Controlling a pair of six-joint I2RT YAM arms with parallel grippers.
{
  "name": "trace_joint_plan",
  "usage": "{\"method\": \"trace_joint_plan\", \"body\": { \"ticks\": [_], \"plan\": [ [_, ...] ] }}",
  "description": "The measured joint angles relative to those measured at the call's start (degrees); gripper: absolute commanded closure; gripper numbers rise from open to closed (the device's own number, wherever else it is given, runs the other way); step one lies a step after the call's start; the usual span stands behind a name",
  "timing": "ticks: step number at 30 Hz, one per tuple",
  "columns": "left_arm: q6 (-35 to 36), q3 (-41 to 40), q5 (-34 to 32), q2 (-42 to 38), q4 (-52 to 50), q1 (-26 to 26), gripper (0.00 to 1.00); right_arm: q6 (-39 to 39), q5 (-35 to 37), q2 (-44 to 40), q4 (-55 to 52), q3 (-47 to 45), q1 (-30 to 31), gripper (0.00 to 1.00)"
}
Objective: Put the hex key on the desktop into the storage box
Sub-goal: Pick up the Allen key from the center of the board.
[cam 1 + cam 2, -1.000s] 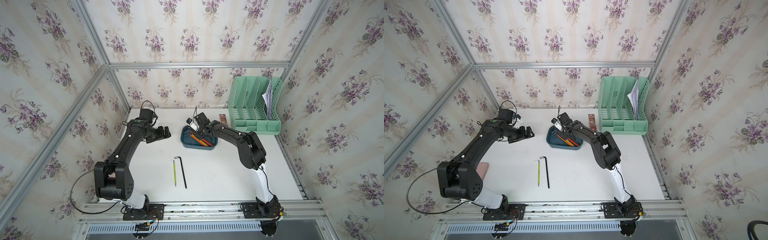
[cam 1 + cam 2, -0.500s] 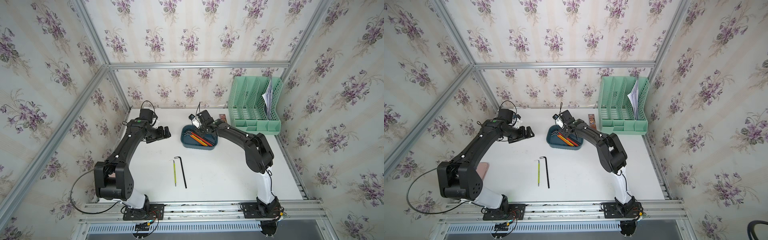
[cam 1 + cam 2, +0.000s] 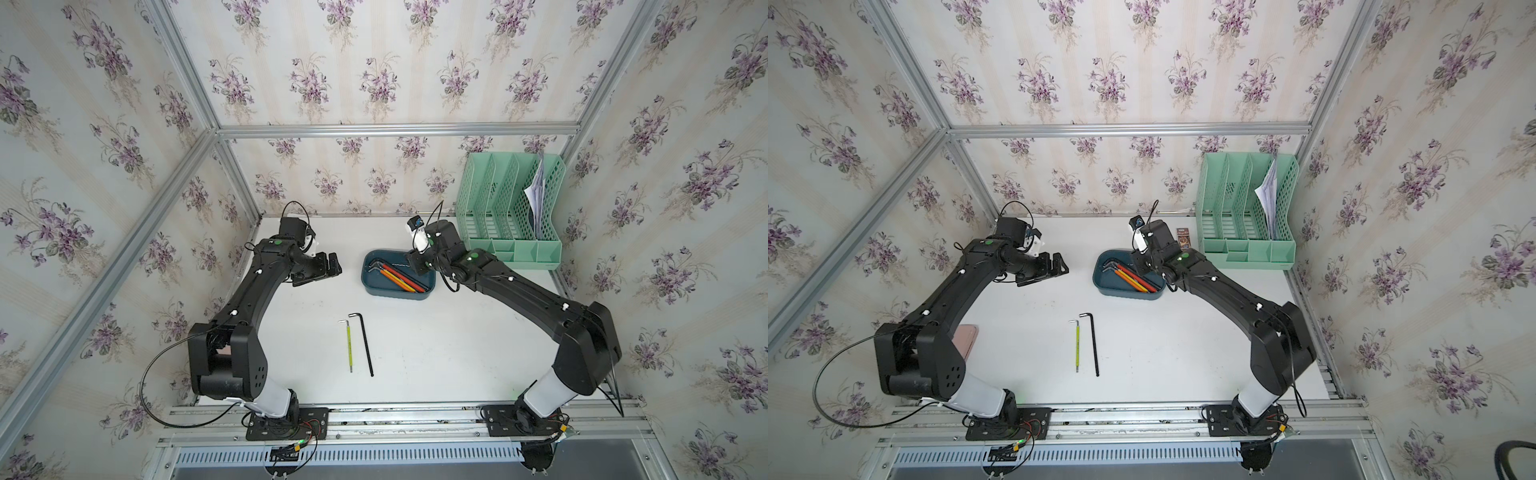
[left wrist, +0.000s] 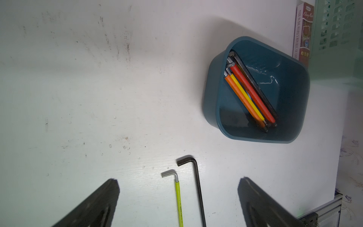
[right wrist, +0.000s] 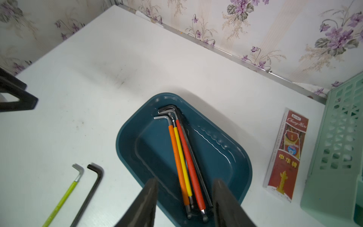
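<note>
**Over the storage box (image 5: pixel 216 161), nothing in hand**

Half-open, the right tool (image 5: pixel 185 182) hovers above it, gripping nothing; the left tool (image 4: pixel 178 181) gapes wide, empty too. On the table (image 3: pixel 436 353), the green hex key (image 3: pixel 349 347) and the black hex key (image 3: pixel 365 345) lie side by side, well apart from the box. Risk: one pinch snags both, or skids a thin shaft away.

The storage box (image 3: pixel 371 286) sits toward the back of the bench (image 3: pixel 457 353), several hex keys (image 3: pixel 399 276) lying side by side in it. In front, the shorter hex key (image 3: pixel 349 347) lies just left of the longer hex key (image 3: pixel 365 345). The file organiser (image 3: pixel 507 232) stands at the back right.
</note>
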Motion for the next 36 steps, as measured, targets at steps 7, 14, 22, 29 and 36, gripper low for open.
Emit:
{"method": "trace_joint_plan", "body": {
  "ticks": [7,14,22,29,36],
  "plan": [
    [0.00,0.02,-0.04,0.42,-0.02,0.00,0.01,15.67,-2.03,-2.99,-3.28,-9.81,4.85,0.52],
    [0.00,0.39,-0.04,0.42,-0.04,0.22,0.01,29.05,-0.44,-2.73,-4.72,-17.20,12.61,0.51],
    [0.00,0.52,-0.04,0.44,-0.09,0.39,0.01,35.50,1.16,4.76,-4.85,-14.93,19.39,0.51],
    [-0.02,0.52,0.09,0.44,-0.07,0.42,0.01,36.98,2.05,4.50,-4.68,-12.33,19.98,0.50],
    [-0.02,0.52,0.09,0.22,-0.07,0.55,0.01,38.27,2.91,7.56,-6.97,-9.88,24.17,0.50]
  ]
}}
